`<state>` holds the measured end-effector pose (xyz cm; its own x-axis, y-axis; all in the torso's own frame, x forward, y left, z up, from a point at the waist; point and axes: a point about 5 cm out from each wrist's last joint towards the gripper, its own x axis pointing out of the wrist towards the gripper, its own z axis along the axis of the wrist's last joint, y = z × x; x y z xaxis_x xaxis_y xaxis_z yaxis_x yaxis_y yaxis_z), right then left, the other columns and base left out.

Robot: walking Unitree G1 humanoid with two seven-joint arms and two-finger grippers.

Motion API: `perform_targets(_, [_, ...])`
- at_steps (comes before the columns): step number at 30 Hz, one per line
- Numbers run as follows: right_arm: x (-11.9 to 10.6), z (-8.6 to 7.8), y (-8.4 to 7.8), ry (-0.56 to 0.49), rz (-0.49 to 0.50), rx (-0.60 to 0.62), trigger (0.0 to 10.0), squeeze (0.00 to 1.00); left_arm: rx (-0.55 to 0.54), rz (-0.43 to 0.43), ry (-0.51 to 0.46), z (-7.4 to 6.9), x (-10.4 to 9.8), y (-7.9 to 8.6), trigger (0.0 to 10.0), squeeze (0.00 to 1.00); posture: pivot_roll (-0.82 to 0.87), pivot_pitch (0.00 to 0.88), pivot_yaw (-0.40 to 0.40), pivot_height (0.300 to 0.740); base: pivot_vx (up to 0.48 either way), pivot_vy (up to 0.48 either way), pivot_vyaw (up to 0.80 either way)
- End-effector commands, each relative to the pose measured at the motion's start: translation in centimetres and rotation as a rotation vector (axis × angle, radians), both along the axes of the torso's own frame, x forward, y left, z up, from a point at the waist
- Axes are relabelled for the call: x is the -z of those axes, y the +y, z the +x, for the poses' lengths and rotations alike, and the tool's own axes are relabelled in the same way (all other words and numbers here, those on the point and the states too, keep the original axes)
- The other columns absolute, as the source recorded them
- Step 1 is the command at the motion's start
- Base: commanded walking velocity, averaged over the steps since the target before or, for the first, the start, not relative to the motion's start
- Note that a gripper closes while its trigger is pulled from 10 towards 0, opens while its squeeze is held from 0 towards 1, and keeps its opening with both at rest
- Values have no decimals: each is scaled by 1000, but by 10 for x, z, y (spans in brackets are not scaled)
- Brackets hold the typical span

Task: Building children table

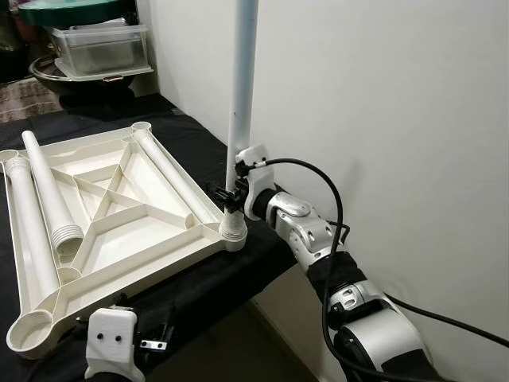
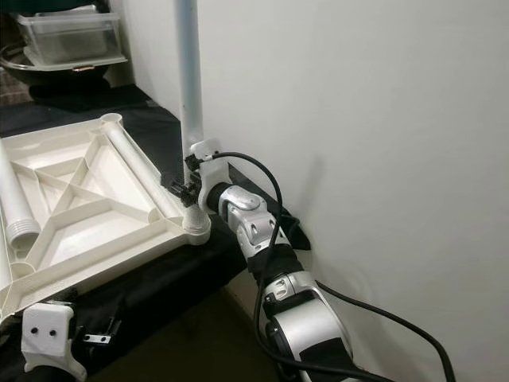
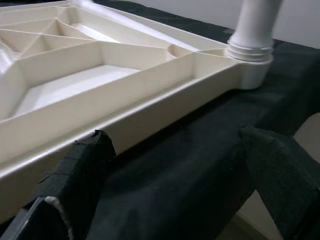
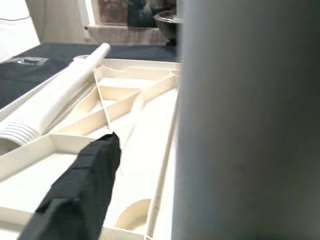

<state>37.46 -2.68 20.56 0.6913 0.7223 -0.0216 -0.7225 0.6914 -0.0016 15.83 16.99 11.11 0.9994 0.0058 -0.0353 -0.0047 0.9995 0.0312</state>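
One tabletop (image 1: 119, 207), cream plastic, lies upside down w/ ribbed underside up on the black-covered bench (image 1: 231, 278). An upright leg (image 1: 242, 87) stands in the corner socket (image 1: 233, 231) nearest the white wall (image 1: 382, 119); threaded collar sits at the socket rim. Right gripper (image 1: 227, 193) holds this leg just above the collar, fingers closed around it. Step in hand, by judgement: seating/screwing leg no. 1. Whether threads are fully home cannot be told from these views.

Next move likely calls for: turn leg till tight, keep it vertical, then release.

Left gripper (image 3: 175, 175) hovers low by the tabletop's near edge, jaws wide apart, holding nothing.

Loose legs: two long ones (image 1: 36, 215) lie along the robot's-left side of the tabletop, a third (image 1: 171, 175) lies along the opposite edge, ending near the upright leg.

Obstructions: wall close beside right arm limits wrist swing; cable (image 1: 326, 207) loops near the arm. Clear storage bin (image 1: 99, 48) and dark bowl (image 1: 79, 79) stand at far end, stacked
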Motion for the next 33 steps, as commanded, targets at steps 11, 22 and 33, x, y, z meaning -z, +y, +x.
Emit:
perform_targets(11, [0, -35, 7, -54, -57, -686, 10000, 0, 13, -2, 63, -4, 33, 3, 10000, 0, 158, 0, -119, 740, 0, 0, 0])
perform_targets(22, [29, 5, 0, 113, -169, -3, 0, 0, 17, -12, 88, -8, 56, 0, 10000, 0, 155, 0, -119, 740, 0, 0, 0])
perform_targets(33, [41, -8, -2, 210, -21, 484, 10000, 0, 52, -21, 56, -5, 56, 0, 10000, 0, 141, 0, -104, 740, 0, 0, 0])
